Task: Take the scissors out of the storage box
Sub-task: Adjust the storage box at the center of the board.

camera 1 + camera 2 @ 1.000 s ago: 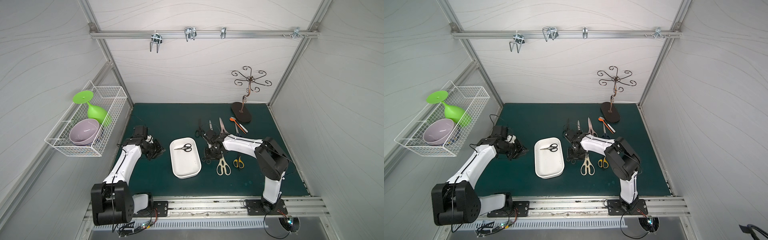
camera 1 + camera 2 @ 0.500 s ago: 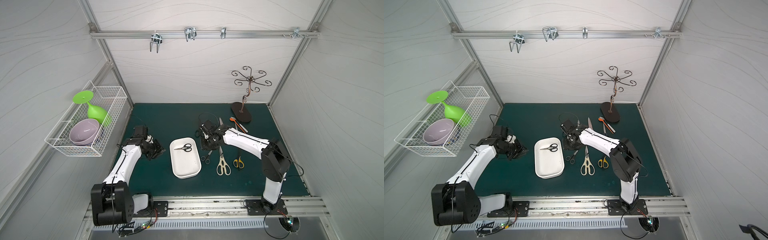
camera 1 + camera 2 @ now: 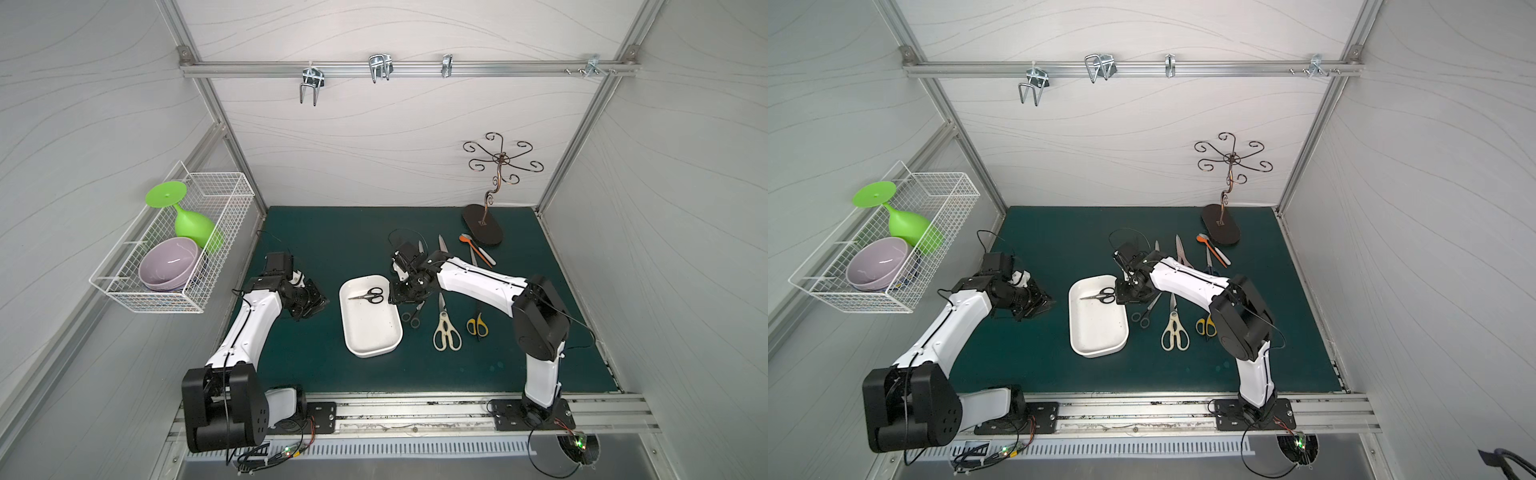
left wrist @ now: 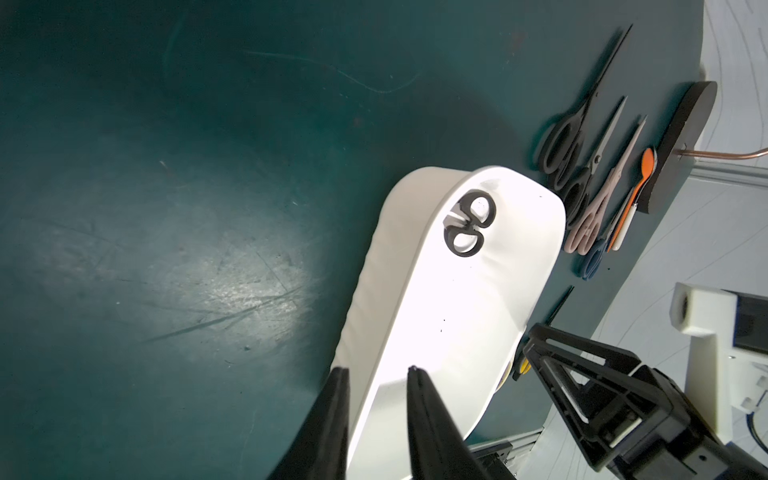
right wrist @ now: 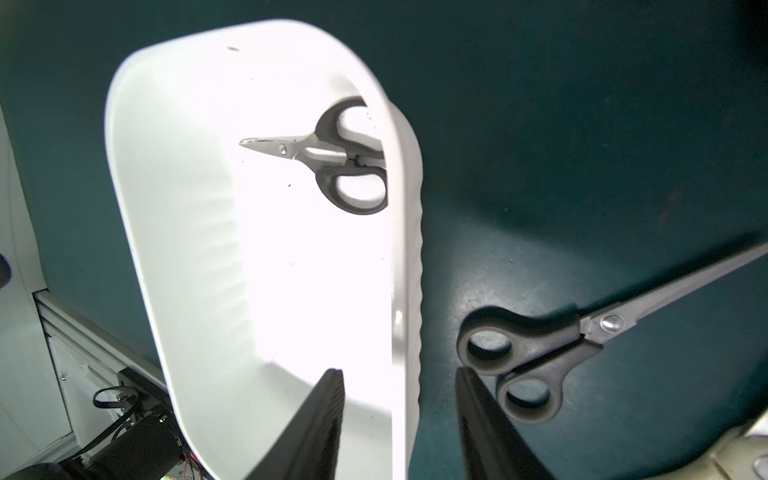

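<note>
The right gripper is open and empty, with one jaw over the inside of the storage box and the other outside its wall. The last scissors, a small black-handled pair, lie inside the box at its back end. Another black pair lies on the mat just outside the box.

The step in hand looks like the reach for the last pair. Next, the gripper must move further over the box, drop onto the handles and close on them.

The left gripper hangs beside the box's opposite wall, its jaws slightly parted and empty.

Wire basket holds green goblet, purple bowl; spoons beside stand.

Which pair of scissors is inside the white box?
The small black-handled pair, at the far end of the box; all others lie on the mat.
</note>
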Motion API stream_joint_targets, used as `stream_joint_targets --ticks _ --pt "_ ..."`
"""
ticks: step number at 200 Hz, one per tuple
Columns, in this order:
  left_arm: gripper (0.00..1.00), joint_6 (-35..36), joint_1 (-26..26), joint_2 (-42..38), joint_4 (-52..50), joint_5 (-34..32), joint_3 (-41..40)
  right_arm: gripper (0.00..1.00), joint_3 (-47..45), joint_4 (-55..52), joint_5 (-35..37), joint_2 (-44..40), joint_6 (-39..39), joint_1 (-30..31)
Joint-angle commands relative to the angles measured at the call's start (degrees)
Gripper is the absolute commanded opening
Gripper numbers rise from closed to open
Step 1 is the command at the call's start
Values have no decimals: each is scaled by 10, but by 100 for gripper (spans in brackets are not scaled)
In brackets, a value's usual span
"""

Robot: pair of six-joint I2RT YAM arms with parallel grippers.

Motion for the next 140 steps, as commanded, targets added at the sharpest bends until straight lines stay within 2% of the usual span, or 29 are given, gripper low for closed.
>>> stream_joint_targets --ticks 1,77,140 --pt "28 22 8 -3 -10 -2 23 48 -8 -1 -14 8 2 4" --pt "28 -31 19 -11 20 14 34 45 4 28 -59 30 25 38" --pt "28 -15 20 -52 -29 -9 39 45 53 63 -98 79 66 60"
